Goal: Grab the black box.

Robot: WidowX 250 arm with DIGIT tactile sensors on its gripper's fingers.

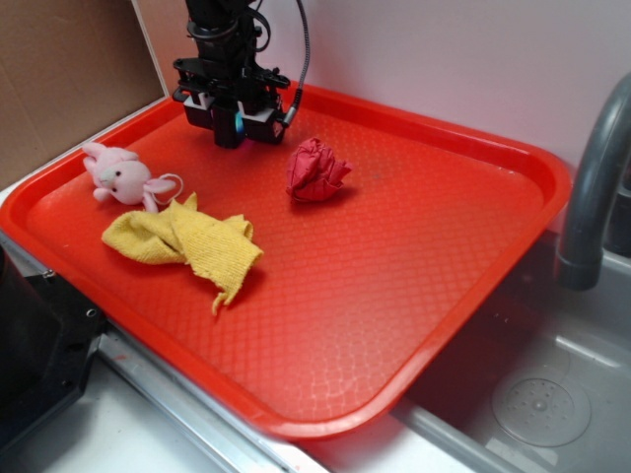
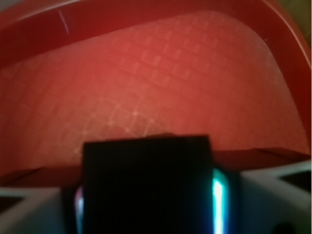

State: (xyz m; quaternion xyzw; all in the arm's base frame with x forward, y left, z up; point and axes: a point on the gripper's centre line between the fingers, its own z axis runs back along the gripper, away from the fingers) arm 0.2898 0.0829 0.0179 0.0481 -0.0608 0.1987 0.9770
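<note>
Gripper (image 1: 234, 126) sits low at the tray's (image 1: 394, 394) far edge, jaws closing on the black box (image 2: 147, 183). Box lies straight between the jaws, filling the wrist view's bottom, its long side across

Wrist view blurred; black box (image 2: 147, 185) cut by bottom edge.

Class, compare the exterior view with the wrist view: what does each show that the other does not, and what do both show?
Only the exterior view shows the pink plush bunny, the yellow cloth, the crumpled red cloth, the grey faucet and the sink. Only the wrist view shows, up close, the broad flat face of the black box filling the space between the gripper's pale fingers. Both show the red tray, the gripper and the black box between its fingers.
</note>
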